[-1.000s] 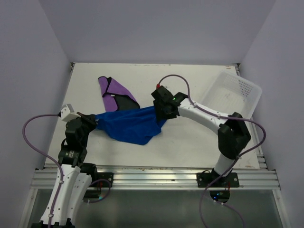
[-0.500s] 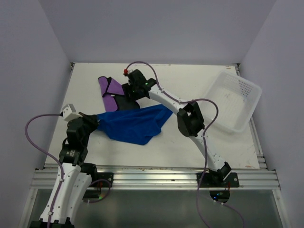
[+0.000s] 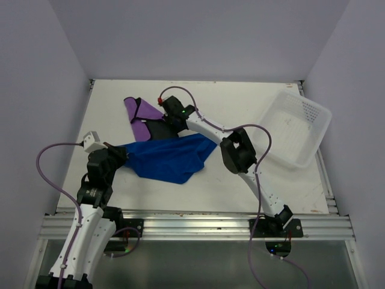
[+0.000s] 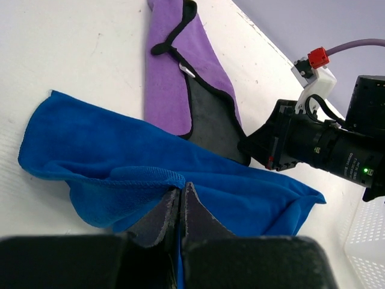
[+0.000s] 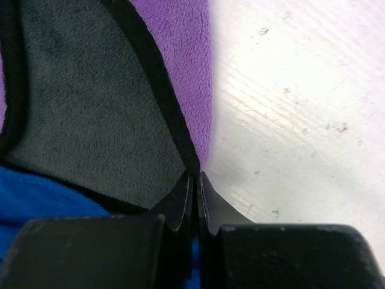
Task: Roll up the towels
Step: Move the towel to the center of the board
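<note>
The blue towel, soft, limp and light, lay crumpled in the middle of the bench. It looked best taken by a hem, and the left hand was clenched on its near-left edge. The smaller purple towel lay just beyond, far left, with the right hand pinching its black-trimmed edge.

Larger: we see the blue towel, bright royal blue, not rolled, lying rumpled in a rough triangle across the middle of the table, its left end bunched and folded over.
Smaller: we see the purple towel, with a grey-black section and black trim, lying flat farther back, toward the left.
Contact: we see that black section's near edge touching the blue towel's far edge.
</note>
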Robot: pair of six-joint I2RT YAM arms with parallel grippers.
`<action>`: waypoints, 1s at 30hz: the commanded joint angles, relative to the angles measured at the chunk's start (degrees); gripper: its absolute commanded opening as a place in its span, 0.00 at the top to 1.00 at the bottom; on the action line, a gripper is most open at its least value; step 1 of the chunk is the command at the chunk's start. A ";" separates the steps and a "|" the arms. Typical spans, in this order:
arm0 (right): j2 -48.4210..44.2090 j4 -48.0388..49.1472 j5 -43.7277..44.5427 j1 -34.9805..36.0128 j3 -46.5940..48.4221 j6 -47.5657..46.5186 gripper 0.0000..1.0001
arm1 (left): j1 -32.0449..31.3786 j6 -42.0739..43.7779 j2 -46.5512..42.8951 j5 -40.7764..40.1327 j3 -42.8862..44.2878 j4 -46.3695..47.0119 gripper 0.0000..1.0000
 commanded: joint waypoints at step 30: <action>-25.52 12.71 -3.14 -21.62 -13.68 1.08 0.37 | -0.26 1.00 3.79 0.38 4.97 2.88 1.00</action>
